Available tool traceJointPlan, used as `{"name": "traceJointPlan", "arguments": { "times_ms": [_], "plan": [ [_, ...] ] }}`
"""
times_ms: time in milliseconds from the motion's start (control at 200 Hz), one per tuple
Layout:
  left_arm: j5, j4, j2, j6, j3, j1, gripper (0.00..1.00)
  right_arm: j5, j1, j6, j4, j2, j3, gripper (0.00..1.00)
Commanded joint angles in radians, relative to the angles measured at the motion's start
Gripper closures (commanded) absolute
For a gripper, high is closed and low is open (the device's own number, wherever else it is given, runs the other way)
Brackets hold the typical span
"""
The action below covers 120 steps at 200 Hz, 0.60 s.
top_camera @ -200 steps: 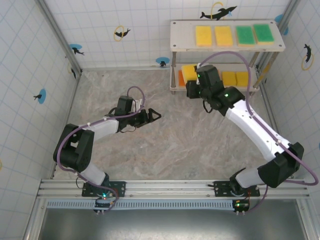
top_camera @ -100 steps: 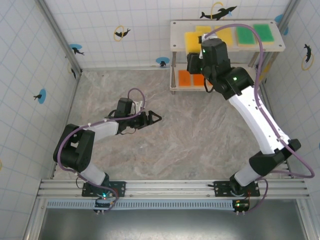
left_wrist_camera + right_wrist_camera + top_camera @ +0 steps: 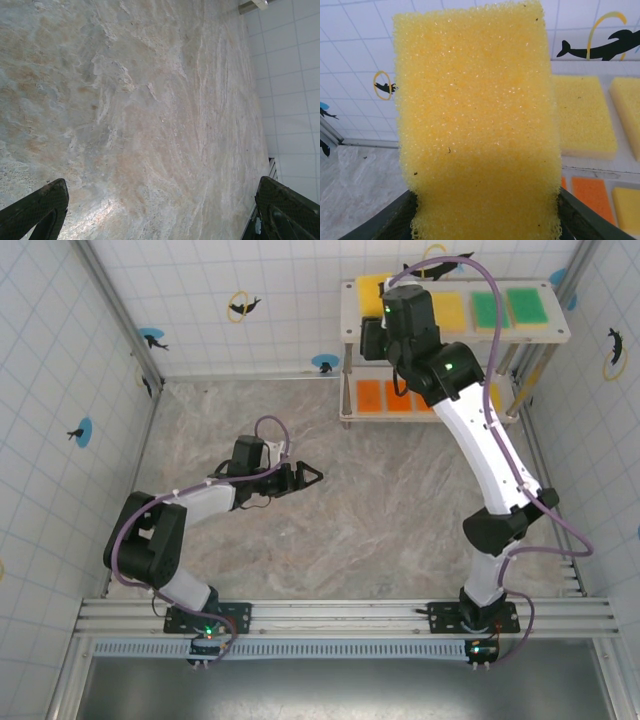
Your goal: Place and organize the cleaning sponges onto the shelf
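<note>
**One yellow sponge held above the shelf's left end**

The right gripper (image 3: 373, 325) pinches a plain yellow sponge (image 3: 477, 120) by its lower edge, above the left end of the shelf's (image 3: 348, 325) top board. This is probably to extend the row there, where two yellow sponges (image 3: 447, 310) and two green sponges (image 3: 490, 308) already lie flat. Orange sponges (image 3: 370, 395) fill the lower board's left. The left gripper (image 3: 308, 474) hovers over the marbled table (image 3: 360, 530), well apart, jaws spread and empty, likely parked clear.

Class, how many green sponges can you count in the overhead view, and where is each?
2. Both lie on the shelf's top board, right end: the inner green sponge and the outer green sponge. The right arm hides part of the shelf, so more may exist.
</note>
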Motion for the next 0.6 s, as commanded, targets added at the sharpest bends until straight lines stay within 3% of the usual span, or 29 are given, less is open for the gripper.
{"name": "traceJointPlan", "arguments": {
  "times_ms": [0,596],
  "plan": [
    [0.013,-0.014,-0.029,0.026,-0.002,0.009,0.02,0.031,-0.012,-0.013,0.015,0.028,0.045,0.38],
    [-0.013,-0.058,-0.063,0.030,0.000,0.012,0.02,-0.040,-0.082,0.023,0.114,0.108,0.072,0.37]
  ]
}}
